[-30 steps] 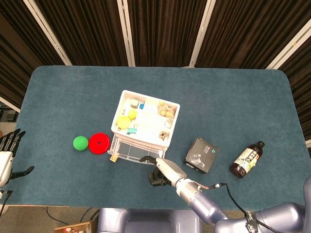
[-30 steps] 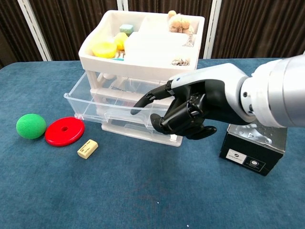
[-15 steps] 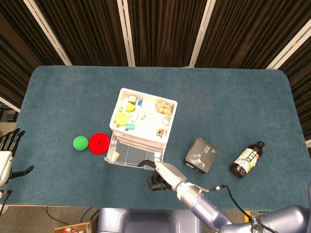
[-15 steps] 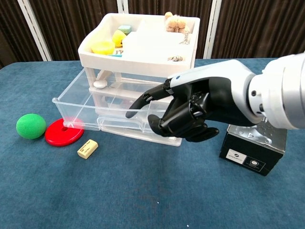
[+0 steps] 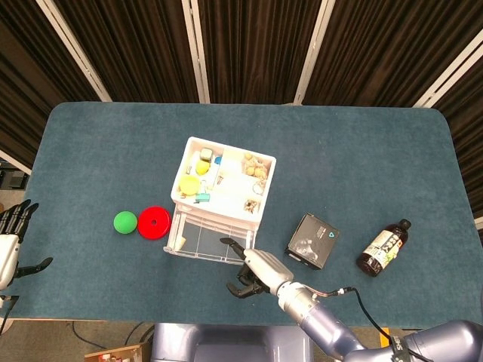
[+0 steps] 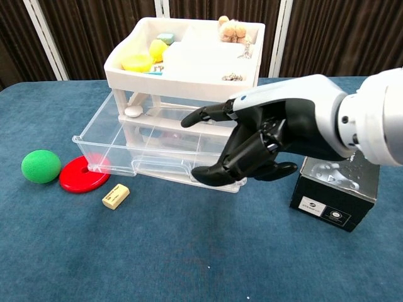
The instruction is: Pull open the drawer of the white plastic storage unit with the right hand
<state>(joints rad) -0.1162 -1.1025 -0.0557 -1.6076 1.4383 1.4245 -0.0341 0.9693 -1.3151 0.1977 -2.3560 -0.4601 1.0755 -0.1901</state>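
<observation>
- Comparing with one second ago, the clear drawer (image 6: 141, 151) of the white plastic storage unit (image 6: 189, 63) now stands far out toward the robot; its front corner comes over the red disc (image 6: 85, 174).
- Half a second ago the fingers of the right hand (image 6: 252, 148) were curled at the drawer front. Now they are spread apart and hold nothing; the hand sits just at the right end of the drawer front, and I cannot tell if it touches there.
- I judge the pulling is done or almost done, and the hand is letting go.
- The storage unit stands in the middle of the blue tabletop (image 5: 362, 151), seen from the head view, with small things in its top tray. Its place on the tabletop shifted a little during the pull.
- The left hand (image 5: 11, 234) rests at the far left border, fingers apart, well away from the task.
- For moving back, the room toward the robot is open. To the right of the hand a black box (image 6: 334, 189) is near, so a sideways sweep could hit it.
- A small beige block (image 6: 115, 195) lies at the drawer's left front corner, a green ball (image 6: 41, 166) lies left of the drawer, and a brown bottle (image 5: 383, 247) is well apart on the right.
</observation>
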